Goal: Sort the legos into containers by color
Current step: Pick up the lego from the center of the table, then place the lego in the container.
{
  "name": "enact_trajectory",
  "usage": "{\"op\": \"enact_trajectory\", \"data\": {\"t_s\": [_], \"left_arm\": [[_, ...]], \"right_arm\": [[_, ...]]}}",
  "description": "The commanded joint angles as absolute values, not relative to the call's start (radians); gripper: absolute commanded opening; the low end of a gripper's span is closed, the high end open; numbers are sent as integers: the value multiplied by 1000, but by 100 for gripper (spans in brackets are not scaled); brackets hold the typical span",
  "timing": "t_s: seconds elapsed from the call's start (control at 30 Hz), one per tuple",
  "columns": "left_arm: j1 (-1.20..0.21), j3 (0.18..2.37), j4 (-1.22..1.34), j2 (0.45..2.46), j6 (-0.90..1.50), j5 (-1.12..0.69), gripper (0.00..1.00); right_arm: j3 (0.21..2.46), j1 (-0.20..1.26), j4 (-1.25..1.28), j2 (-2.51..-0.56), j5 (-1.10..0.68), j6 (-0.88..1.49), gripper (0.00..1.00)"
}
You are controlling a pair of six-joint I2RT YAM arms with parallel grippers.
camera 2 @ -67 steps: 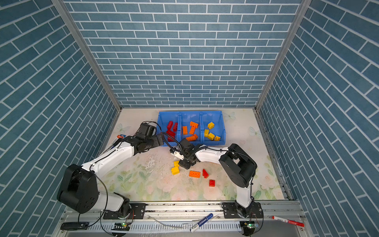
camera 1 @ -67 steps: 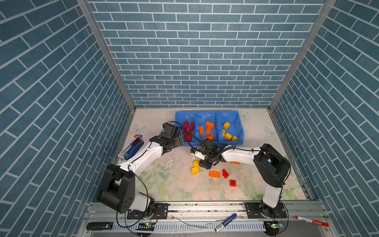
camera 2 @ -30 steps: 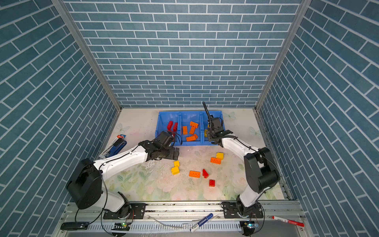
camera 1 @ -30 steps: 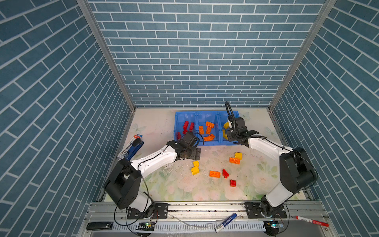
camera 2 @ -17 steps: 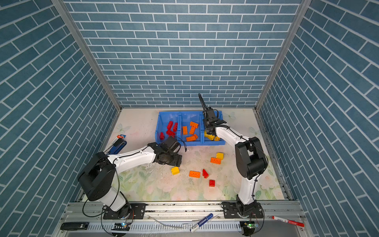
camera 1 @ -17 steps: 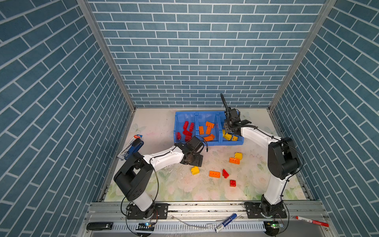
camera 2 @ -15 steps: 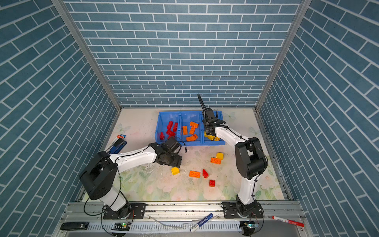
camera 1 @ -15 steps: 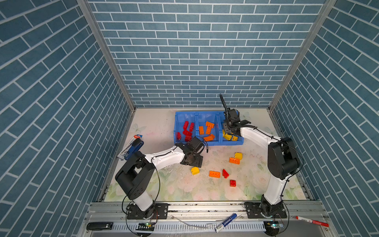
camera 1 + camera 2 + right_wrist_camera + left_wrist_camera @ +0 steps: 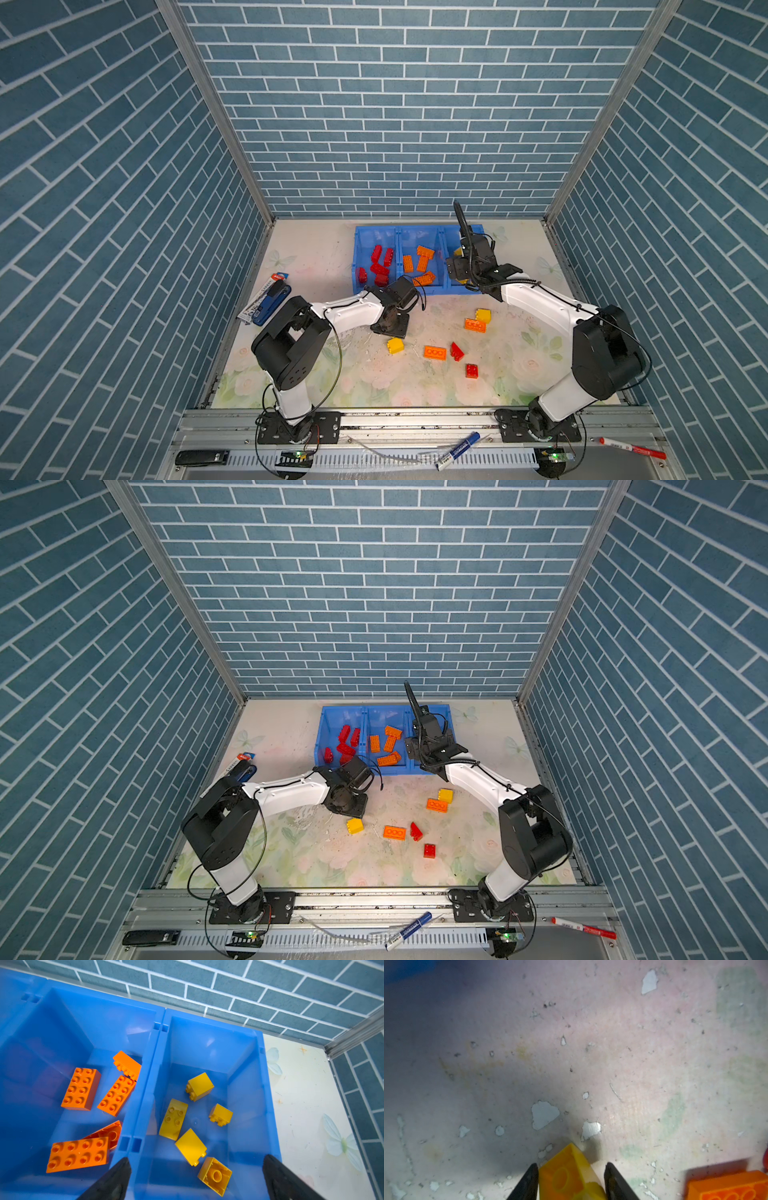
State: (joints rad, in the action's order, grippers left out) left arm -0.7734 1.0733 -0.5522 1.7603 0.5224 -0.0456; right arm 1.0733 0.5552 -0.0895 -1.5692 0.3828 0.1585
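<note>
- Three joined blue bins (image 9: 376,235) sit just below the centre of the frame in both top views, close to the brick-patterned back wall (image 9: 395,124).
- Five red bricks (image 9: 379,268) lie in the left-hand bin. The left arm crosses that bin's near corner.
- The right wrist view shows five orange bricks (image 9: 81,1088) in the middle bin, one half buried under another, and five yellow bricks (image 9: 173,1119) in the right-hand bin.
- Six pieces lie loose on the floral table (image 9: 316,257), below the bins and right of centre: two yellow legos (image 9: 395,345), two orange legos (image 9: 435,352) and two red legos (image 9: 471,370).
- The left gripper (image 9: 570,1164) pinches a yellow brick (image 9: 566,1176), a finger on each flank and the brick's hollow underside facing the camera. Fingers and brick are cut off at the frame edge.
- From above, the gripper's body hides its fingers, and that brick is not one of the six.
- The right gripper (image 9: 196,1158) hangs over the yellow bin, fingers spread wide and empty. In the top views it blocks most of that bin.
- A dark blue stapler (image 9: 270,301) lies at the table's left edge.
</note>
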Motion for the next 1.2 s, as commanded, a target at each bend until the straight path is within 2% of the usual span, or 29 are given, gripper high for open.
{"op": "enact_trajectory", "data": {"t_s": [0.0,0.13,0.27,0.57,0.87,1.17], "left_arm": [[-781,1089,-579,1771,512,-40,42],[-784,1092,-575,1765,509,-38,31],[-787,1098,-563,1746,507,-40,26],[-787,1228,-449,1685,462,-72,24],[-787,1630,-355,1931,397,-154,24],[-785,1996,-357,2211,463,-17,28]], "right_arm": [[987,552,64,-1504,431,252,99],[967,551,56,-1464,494,265,99],[955,545,40,-1436,498,276,99],[824,466,104,-1321,517,456,99],[738,441,65,-1190,580,474,99],[714,436,-164,-1114,538,488,99]]}}
